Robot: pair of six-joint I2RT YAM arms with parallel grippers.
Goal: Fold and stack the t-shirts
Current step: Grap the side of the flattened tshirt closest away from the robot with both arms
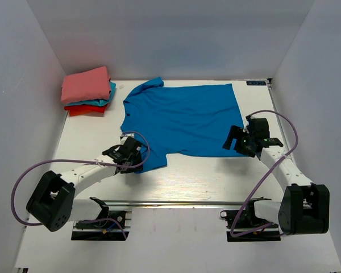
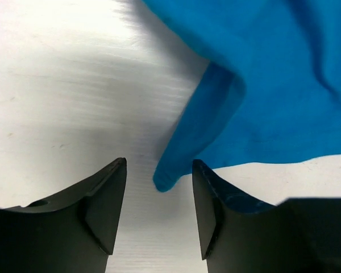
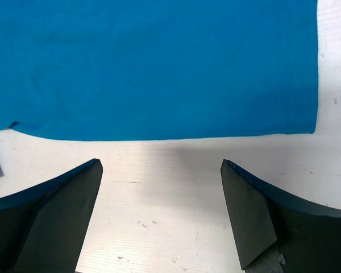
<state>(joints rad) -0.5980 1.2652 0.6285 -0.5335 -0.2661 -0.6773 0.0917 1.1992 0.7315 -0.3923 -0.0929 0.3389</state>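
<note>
The blue shirt [image 1: 182, 116] is soft matt cloth, fine knit, no shine at all; same sort of cloth on the folded pile [image 1: 88, 91] of pink, teal and red; the table [image 1: 187, 176] is white and smooth with a slight sheen, faint streaks and a few specks up close; the left gripper [image 2: 159, 165] and right gripper [image 3: 159, 165] are matt black, plastic by the look; the cables [image 1: 68, 161] wear a smooth lilac sheath.

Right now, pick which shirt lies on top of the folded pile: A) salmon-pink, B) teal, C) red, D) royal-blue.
A: the salmon-pink shirt tops the pile, edges of the teal shirt and red shirt show beneath it, and the royal-blue shirt lies spread out beside it.
</note>
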